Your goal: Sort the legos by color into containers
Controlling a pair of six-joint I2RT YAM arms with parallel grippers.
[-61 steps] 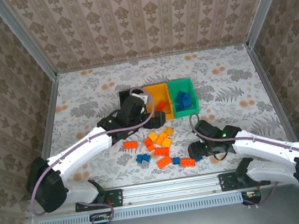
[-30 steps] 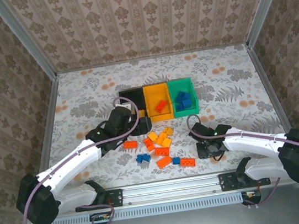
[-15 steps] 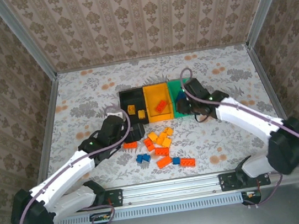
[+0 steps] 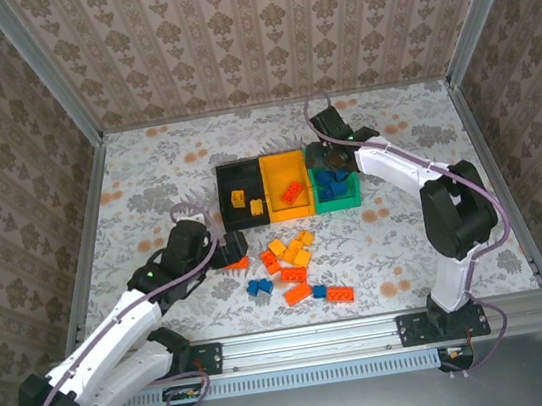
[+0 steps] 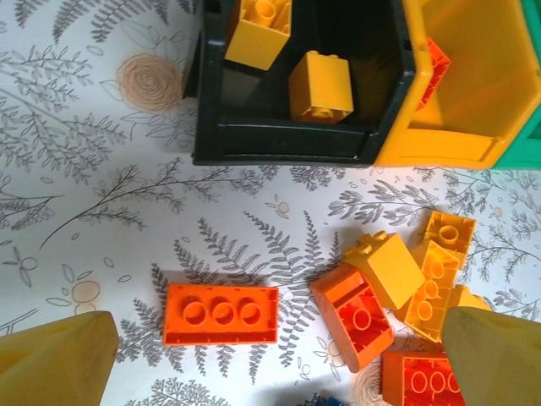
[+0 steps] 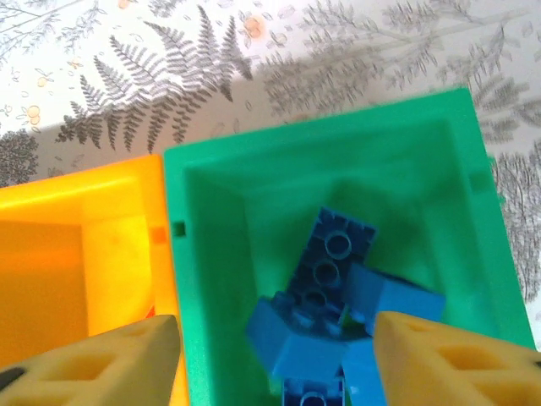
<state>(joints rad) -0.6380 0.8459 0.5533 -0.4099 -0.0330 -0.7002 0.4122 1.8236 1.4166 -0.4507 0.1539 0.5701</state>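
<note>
Over the green bin [image 6: 211, 254] our right gripper [image 6: 275, 342] hangs with jaws open, empty; left gripper [image 5: 275, 355], open too, should grab the orange brick [image 5: 221, 314] next.

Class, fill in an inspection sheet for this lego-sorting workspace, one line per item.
Surface: table, fern-print cover.
Job's things: black bin holds yellow legos, yellow bin an orange lego, green bin blue legos; loose legos lie near the bins.
Clutter: nothing seen.
Grippers: left gripper open above an orange brick; right gripper open over the green bin.
Cables: purple cables loop beside both grippers.
Surroundings: patterned walls, metal rail.
</note>
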